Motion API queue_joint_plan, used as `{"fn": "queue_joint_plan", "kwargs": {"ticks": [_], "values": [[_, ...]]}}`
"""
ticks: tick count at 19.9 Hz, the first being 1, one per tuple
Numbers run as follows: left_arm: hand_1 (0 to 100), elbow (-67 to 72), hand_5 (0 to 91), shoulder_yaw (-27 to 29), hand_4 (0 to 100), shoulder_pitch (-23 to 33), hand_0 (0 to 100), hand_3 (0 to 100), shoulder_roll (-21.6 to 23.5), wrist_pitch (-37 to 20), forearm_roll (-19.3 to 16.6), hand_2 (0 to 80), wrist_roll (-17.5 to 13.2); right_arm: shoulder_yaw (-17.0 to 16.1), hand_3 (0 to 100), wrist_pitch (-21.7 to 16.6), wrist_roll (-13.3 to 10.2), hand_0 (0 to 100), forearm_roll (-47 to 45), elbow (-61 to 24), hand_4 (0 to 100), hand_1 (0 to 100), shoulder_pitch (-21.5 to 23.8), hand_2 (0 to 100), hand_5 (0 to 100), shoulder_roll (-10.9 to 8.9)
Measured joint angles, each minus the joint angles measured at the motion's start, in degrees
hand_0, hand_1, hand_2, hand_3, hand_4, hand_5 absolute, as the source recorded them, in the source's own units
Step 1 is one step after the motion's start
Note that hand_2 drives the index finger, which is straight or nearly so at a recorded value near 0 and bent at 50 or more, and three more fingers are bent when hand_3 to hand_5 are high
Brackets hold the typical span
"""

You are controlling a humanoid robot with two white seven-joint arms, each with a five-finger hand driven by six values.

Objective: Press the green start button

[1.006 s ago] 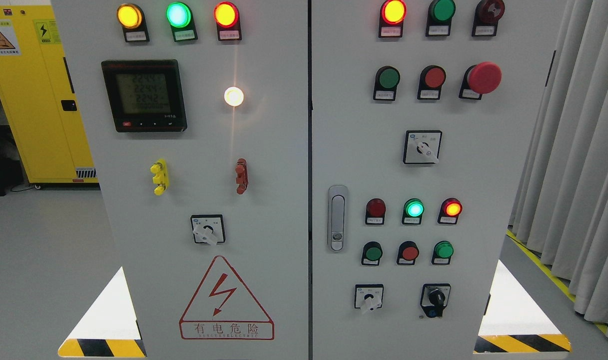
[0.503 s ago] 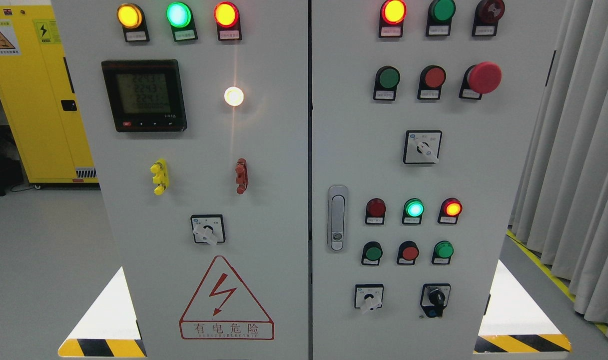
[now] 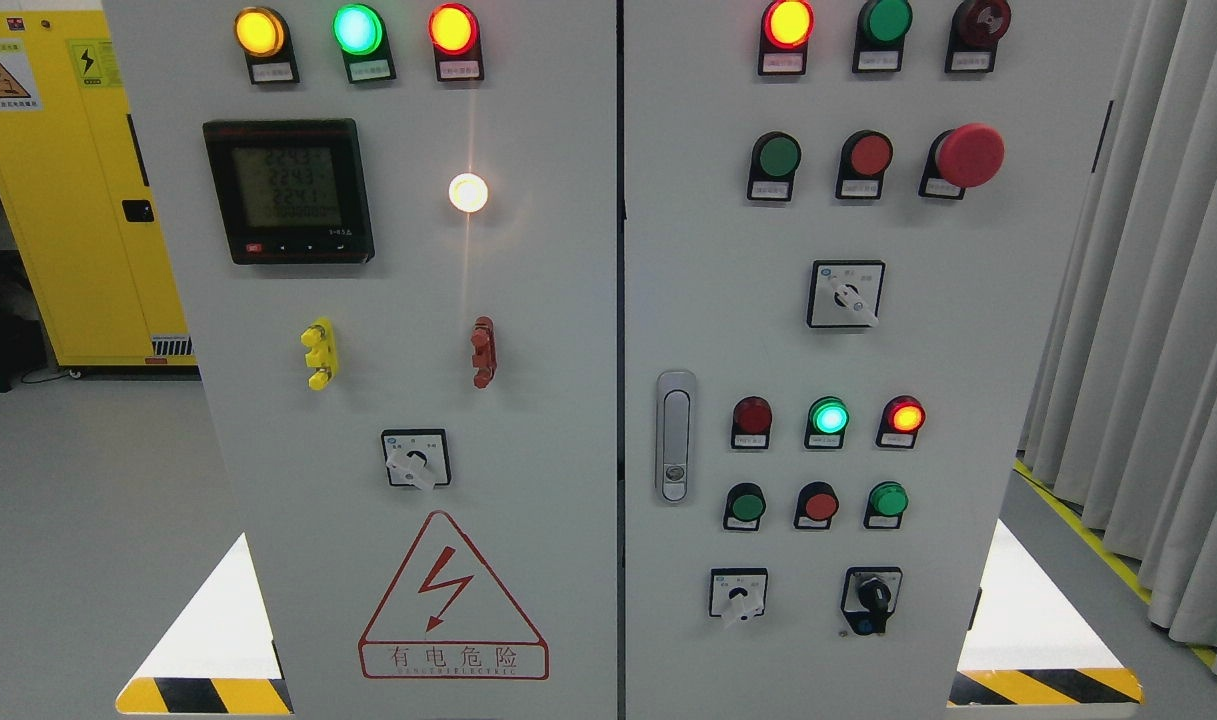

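Note:
A grey control cabinet (image 3: pixel 968 300) fills the view with two door panels. The right panel carries green push buttons: one in the upper row (image 3: pixel 777 156), one at the lower left (image 3: pixel 747 506) and one at the lower right (image 3: pixel 888 499). I cannot tell which is the start button, as the labels are too small to read. A lit green lamp (image 3: pixel 829 416) sits between two red lamps. Neither of my hands nor arms shows in the view.
A red mushroom stop button (image 3: pixel 969 155) juts out at the upper right. Rotary switches (image 3: pixel 846 294), a key switch (image 3: pixel 873 597) and a door handle (image 3: pixel 675 435) are on the right panel. A yellow cabinet (image 3: pixel 68 200) stands at left, curtains (image 3: pixel 1158 300) at right.
Only the digits on the meter display have changed.

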Motion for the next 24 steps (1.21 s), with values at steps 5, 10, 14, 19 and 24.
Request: {"fn": "queue_joint_plan", "kwargs": {"ticks": [5,10,14,19,24], "values": [[56,0.00,0.0,0.00,0,0.00,12,0,-1.10,0.00,0.00,0.0,0.00,1.14,28,-1.58,-0.27,13,0.40,-10.23,33,39,1.99,0,21,0.47],[56,0.00,0.0,-0.01,0,0.00,12,0,-2.10,0.00,-0.02,0.0,0.00,1.79,36,-3.21,-0.12,13,0.56,-20.91,41,42,3.61,0,32,0.64],[56,0.00,0.0,-0.04,0,0.00,12,0,-2.73,-0.01,-0.04,0.0,0.00,2.07,40,-3.79,0.41,14,0.63,-29.57,47,43,4.47,0,43,0.65],[56,0.00,0.0,-0.09,0,0.00,12,0,-3.26,-0.01,-0.07,0.0,0.00,2.35,48,-4.07,0.63,15,2.93,-39.65,57,44,5.20,0,54,0.54],[56,0.00,0.0,-0.12,0,0.00,12,0,-3.59,-0.01,-0.08,0.0,0.00,2.42,62,-4.93,0.74,21,6.58,-49.06,71,52,5.29,0,72,0.45]]}}
